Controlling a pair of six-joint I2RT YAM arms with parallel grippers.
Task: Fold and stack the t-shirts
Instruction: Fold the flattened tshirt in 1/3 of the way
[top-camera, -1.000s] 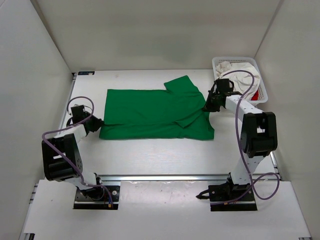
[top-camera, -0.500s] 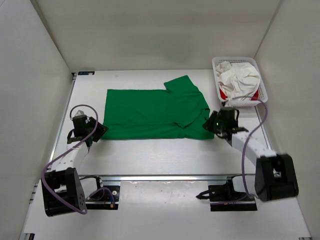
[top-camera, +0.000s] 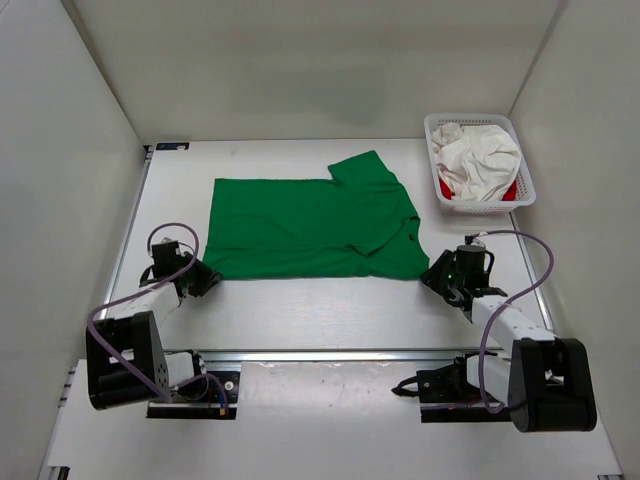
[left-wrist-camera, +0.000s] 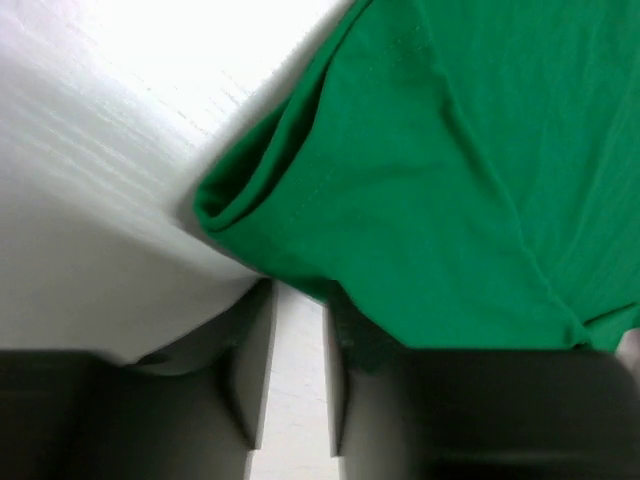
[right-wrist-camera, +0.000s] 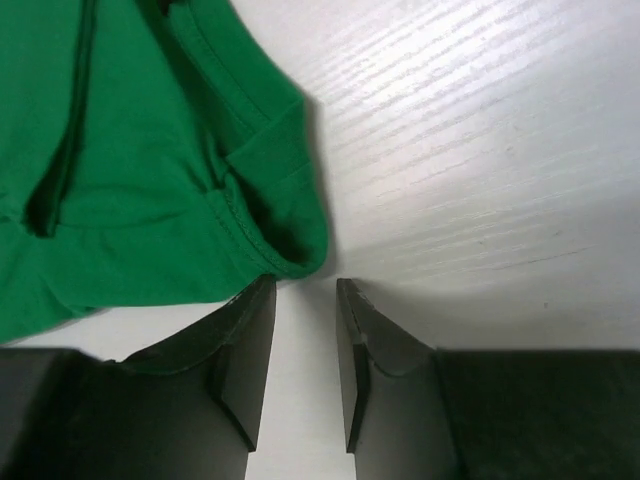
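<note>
At the near corners of the green t-shirt, my left hand and right hand sit part-open. Both hold nothing.

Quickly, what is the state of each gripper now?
Left gripper: open, holding nothing, at a corner of the green t-shirt.
Right gripper: open, holding nothing, at another corner.

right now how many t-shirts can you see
3. The green t-shirt lies spread on the table. The white t-shirt is bunched in the basket, and the red t-shirt peeks out beneath it. More may be hidden there.
</note>
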